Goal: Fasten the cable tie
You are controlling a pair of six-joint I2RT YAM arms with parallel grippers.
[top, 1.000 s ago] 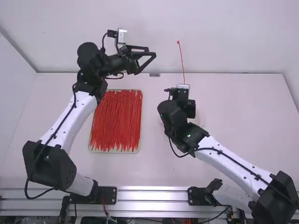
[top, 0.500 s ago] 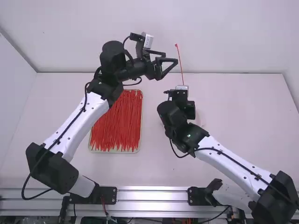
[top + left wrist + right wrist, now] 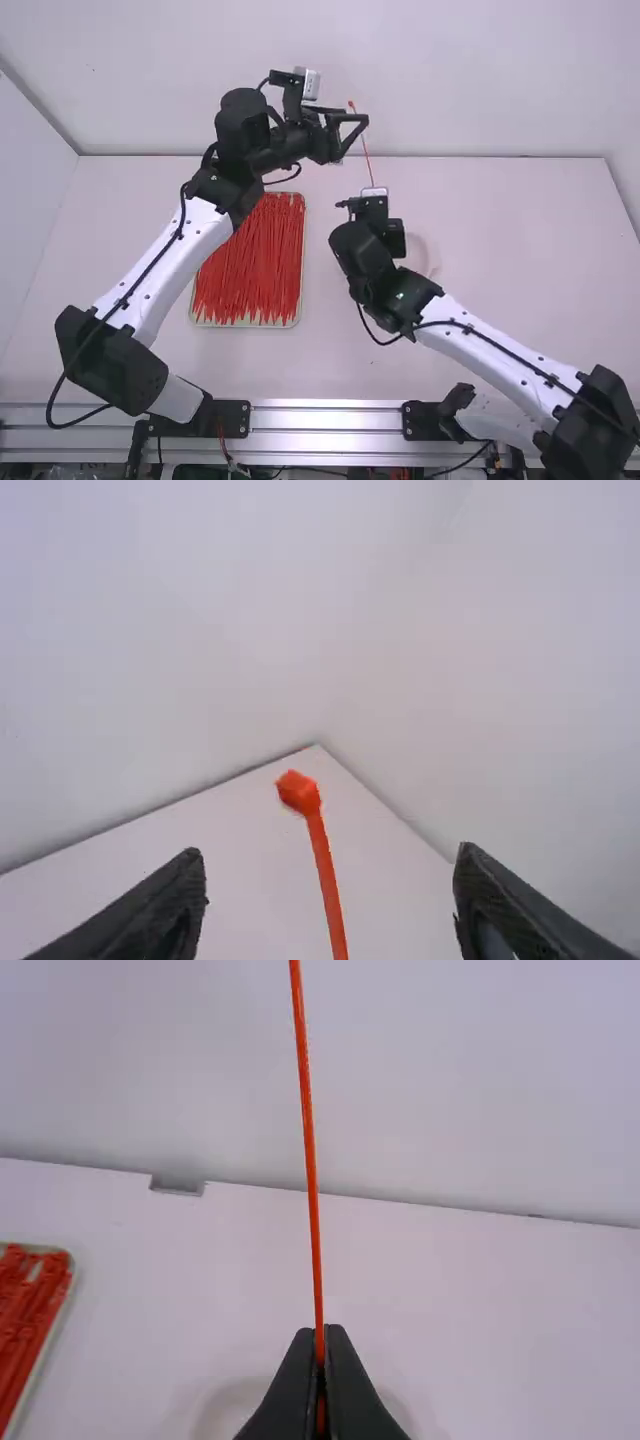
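At the table's twelve o'clock, my right gripper (image 3: 322, 1338) pinches the tie (image 3: 305, 1110); my left gripper (image 3: 327, 865) gapes wide, empty, by its head.

The high view looks forward and down from behind the arm bases, over the whole table (image 3: 520, 230) to its far edge. The left wrist view, close behind the left tool (image 3: 327, 860), apparently faces a far table corner. The right wrist view, close behind the right tool (image 3: 320, 1338), faces the far edge. All three share the cable tie (image 3: 308, 1160).
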